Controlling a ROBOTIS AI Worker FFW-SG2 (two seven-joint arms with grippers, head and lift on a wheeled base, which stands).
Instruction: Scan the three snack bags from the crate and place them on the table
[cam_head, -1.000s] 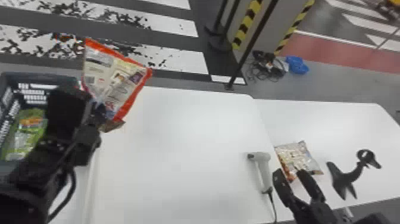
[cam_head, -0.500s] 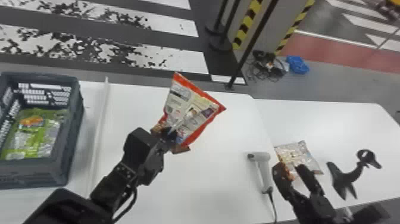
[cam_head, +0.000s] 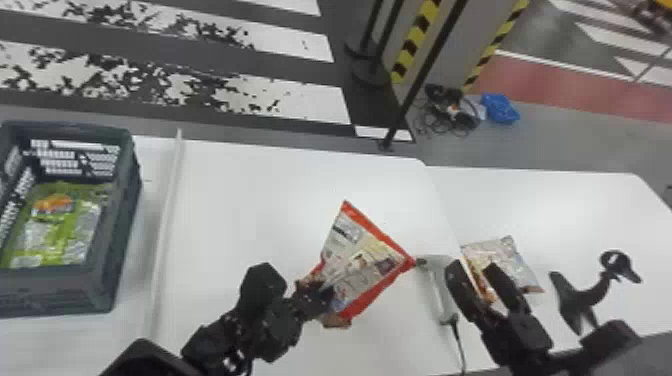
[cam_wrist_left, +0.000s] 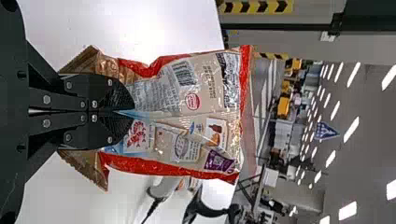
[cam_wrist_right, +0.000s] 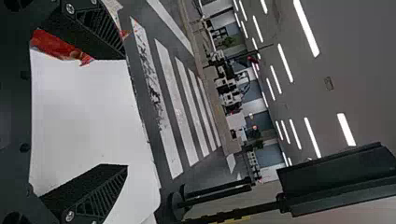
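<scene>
Carried rightward and nearer the robot since the frame before, the red-edged snack bag (cam_head: 372, 255) is now held above the white table (cam_head: 240, 200), between the crate and the scanner. Slightly leftward, the right gripper (cam_head: 475, 270) has also been shifted.

By the left gripper (cam_head: 320, 295), the bag is gripped at its lower end; the jaws are closed down on the film, with hardly a gap between them, as seen in the left wrist view. The bag is tilted in the head view, and its printed side with a barcode (cam_wrist_left: 184, 73) is turned toward the left wrist camera.

The jaws of the right gripper are spread wide apart, and nothing is held between them. Beyond them, another snack bag (cam_head: 502, 257) is laid on the second white table (cam_head: 550, 200). Near it, the pale handheld scanner (cam_head: 440, 290) is laid down, with its cord (cam_head: 457, 345) led toward the robot. To the right of that bag, a black stand (cam_head: 592, 295) is seen.

At the far left, green snack packaging (cam_head: 62, 230) is contained in the dark grey crate (cam_head: 55, 295); how many bags are stacked there cannot be told.
</scene>
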